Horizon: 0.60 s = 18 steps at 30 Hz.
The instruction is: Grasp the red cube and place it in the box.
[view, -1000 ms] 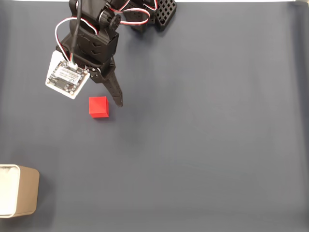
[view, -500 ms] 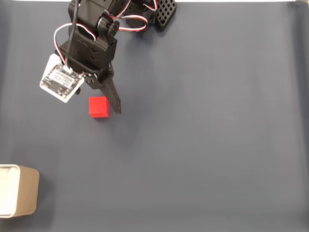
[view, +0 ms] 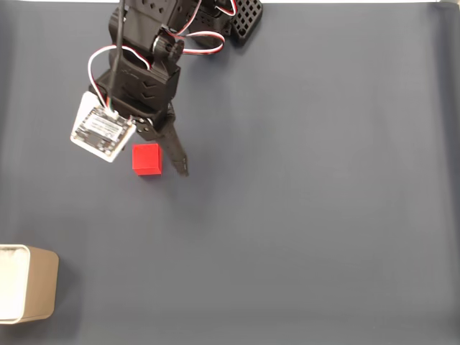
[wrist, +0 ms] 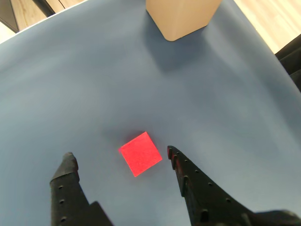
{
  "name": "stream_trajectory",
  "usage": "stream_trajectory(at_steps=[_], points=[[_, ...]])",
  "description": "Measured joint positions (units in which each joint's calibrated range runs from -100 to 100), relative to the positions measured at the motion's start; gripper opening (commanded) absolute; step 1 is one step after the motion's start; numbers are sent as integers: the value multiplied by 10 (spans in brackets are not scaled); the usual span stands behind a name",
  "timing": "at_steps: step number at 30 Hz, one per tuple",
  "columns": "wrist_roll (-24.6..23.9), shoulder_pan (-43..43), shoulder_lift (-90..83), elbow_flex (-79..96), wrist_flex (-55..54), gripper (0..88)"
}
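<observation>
Flanking red cube [wrist: 140, 153], hand [wrist: 120, 157] spread.

A fixed camera looks straight down on my whole blue mat [view: 302, 215] from high above. My wrist camera peers forward, close, between my fingers [wrist: 188, 179]. Both views share the red cube [view: 146, 159] and the box [view: 27, 283].

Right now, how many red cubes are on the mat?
1. The red cube lies on the dark mat in the fixed view, between the open jaws in the wrist view.
</observation>
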Motion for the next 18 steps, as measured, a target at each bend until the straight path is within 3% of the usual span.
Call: stream_trajectory(at_steps=[18], points=[[-8,-10,-35,75,-53,434]])
